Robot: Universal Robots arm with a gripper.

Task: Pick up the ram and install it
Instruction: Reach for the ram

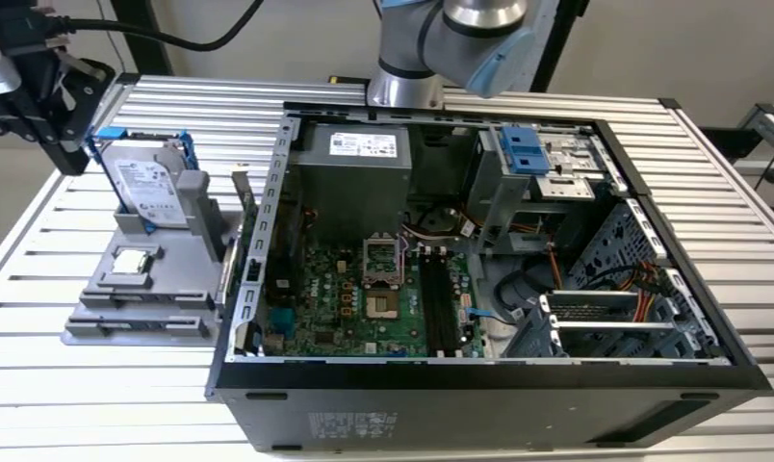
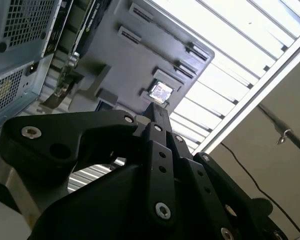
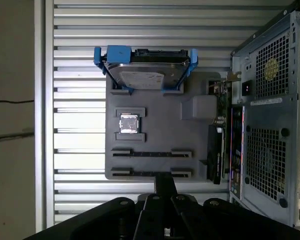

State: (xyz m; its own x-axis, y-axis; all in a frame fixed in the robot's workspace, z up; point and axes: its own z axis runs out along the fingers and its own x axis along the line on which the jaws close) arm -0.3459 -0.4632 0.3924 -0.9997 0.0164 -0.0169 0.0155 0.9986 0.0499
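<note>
The end effector [image 1: 64,144], closed and empty, hovered at the exterior view's far left. The ram [image 1: 241,188] stood upright in the gray fixture [image 1: 130,298], well apart to its right.

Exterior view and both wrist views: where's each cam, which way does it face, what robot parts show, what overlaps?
Exterior view: off the arm, high, looking down into the open PC case on the slatted table; the arm shows.
First wrist view: on the wrist, looking straight down past the gripper at the grey fixture.
Second wrist view: behind the gripper's linkage, looking obliquely along it at the fixture.
Shared: all three show fixture, processor chip, case.
</note>
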